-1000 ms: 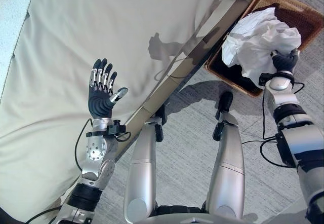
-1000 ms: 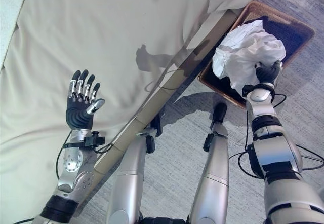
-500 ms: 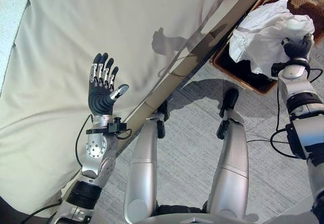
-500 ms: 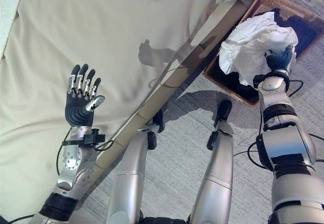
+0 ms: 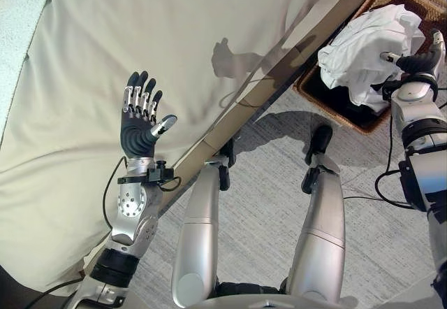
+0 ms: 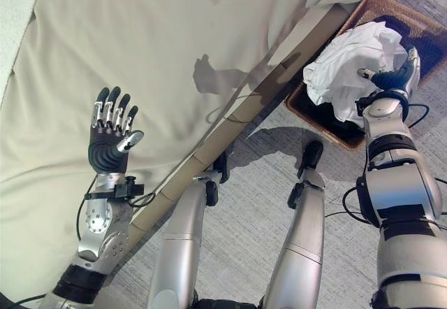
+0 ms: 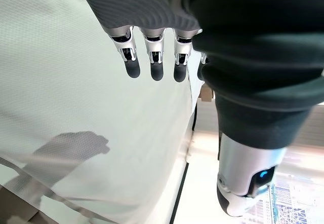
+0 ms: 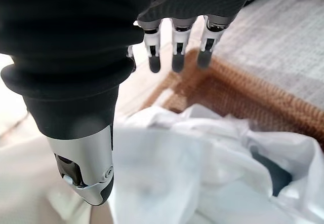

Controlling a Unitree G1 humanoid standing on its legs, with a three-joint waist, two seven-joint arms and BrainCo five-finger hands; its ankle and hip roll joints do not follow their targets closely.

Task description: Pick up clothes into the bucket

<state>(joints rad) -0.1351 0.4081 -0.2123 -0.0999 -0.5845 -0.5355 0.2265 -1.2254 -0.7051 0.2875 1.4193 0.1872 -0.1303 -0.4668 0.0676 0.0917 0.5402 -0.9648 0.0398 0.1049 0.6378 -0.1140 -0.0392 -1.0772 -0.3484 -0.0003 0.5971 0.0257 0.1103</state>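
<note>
A crumpled white garment [image 5: 367,50] lies bunched in the brown woven basket [image 5: 351,118] on the floor at the far right, rising above its rim. My right hand [image 5: 417,63] hovers just beside and above the heap, fingers [image 8: 175,57] straight and spread, holding nothing. The right wrist view looks past those fingers at the garment [image 8: 202,168] and the basket's wall [image 8: 238,97]. My left hand [image 5: 137,131] is raised over the bed at the left, palm down and open, with its fingers [image 7: 154,64] straight and nothing in it.
A beige sheet [image 5: 140,36] covers the bed across the left and middle. Its wooden frame edge [image 5: 258,96] runs diagonally down toward me, close to the basket's near corner. Grey carpet [image 5: 265,204] lies between the bed and the basket.
My right hand has opened and let go of the white garment, which has settled lower into the basket. The left hand has held still.
</note>
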